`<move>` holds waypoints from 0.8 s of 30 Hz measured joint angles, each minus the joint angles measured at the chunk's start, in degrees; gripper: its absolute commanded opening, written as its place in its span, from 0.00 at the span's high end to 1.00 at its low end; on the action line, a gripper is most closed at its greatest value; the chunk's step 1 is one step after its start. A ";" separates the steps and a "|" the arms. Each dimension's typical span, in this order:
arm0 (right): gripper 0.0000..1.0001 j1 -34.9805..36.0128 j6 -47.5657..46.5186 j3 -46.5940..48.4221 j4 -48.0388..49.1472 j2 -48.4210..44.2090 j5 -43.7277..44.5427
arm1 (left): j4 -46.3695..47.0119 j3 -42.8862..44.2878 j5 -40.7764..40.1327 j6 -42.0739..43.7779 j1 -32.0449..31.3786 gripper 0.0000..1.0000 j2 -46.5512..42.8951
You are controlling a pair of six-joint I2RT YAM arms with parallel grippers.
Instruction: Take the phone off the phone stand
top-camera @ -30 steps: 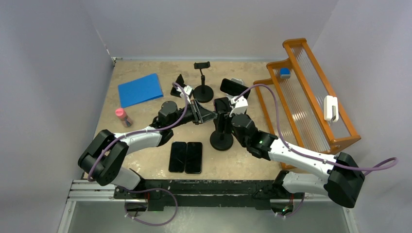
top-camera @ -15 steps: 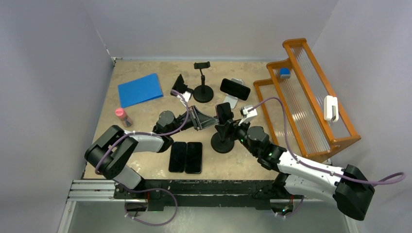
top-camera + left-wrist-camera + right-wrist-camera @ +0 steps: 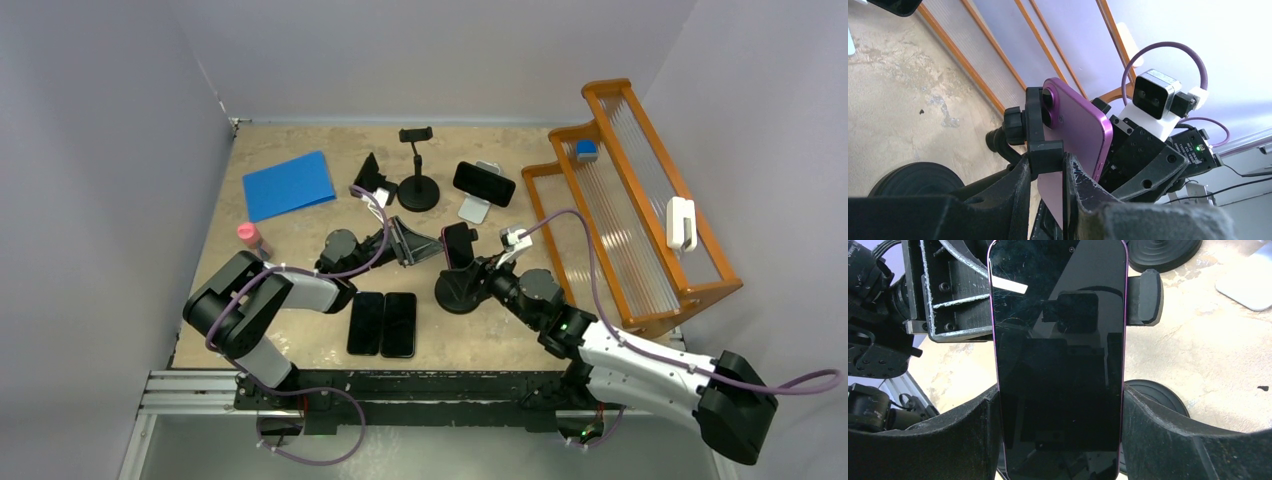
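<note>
A purple phone (image 3: 459,244) sits in the clamp of a black phone stand (image 3: 461,290) with a round base, mid-table. In the left wrist view the phone's purple back (image 3: 1075,132) rests against the clamp (image 3: 1037,122), and my left gripper (image 3: 1046,167) is shut on the clamp's side arm. In the right wrist view the dark screen (image 3: 1058,350) faces the camera, and my right gripper (image 3: 1059,440) is shut on the phone's two long edges below the clamp arm (image 3: 1145,297). From above, the left gripper (image 3: 425,246) is left of the phone and the right gripper (image 3: 481,268) is right of it.
Two dark phones (image 3: 382,323) lie flat near the front. A tall empty stand (image 3: 418,186), a small black stand (image 3: 369,178) and a phone on a white stand (image 3: 484,184) stand behind. Blue folder (image 3: 289,185), pink bottle (image 3: 250,240) at left. Wooden rack (image 3: 630,210) at right.
My right arm has drawn back toward the near side, its gripper still on the phone's sides. The stand's head and phone sit at a different angle. The left gripper has stayed on the clamp.
</note>
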 measured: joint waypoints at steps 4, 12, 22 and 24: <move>1.00 -0.02 0.15 0.00 -1.38 -1.70 -0.59 | -0.33 0.20 0.63 0.50 0.00 0.95 -0.02; 1.00 -0.35 -0.57 3.32 -8.04 -5.81 -4.70 | -10.14 3.02 1.90 4.42 0.26 0.55 -2.89; 1.00 -0.22 -4.02 13.88 -17.84 -11.21 -9.11 | -26.40 5.92 1.03 8.70 0.26 0.29 -9.51; 1.00 -0.22 -4.83 15.02 -19.23 -11.47 -9.16 | -29.35 6.14 0.02 9.22 0.26 0.27 -11.98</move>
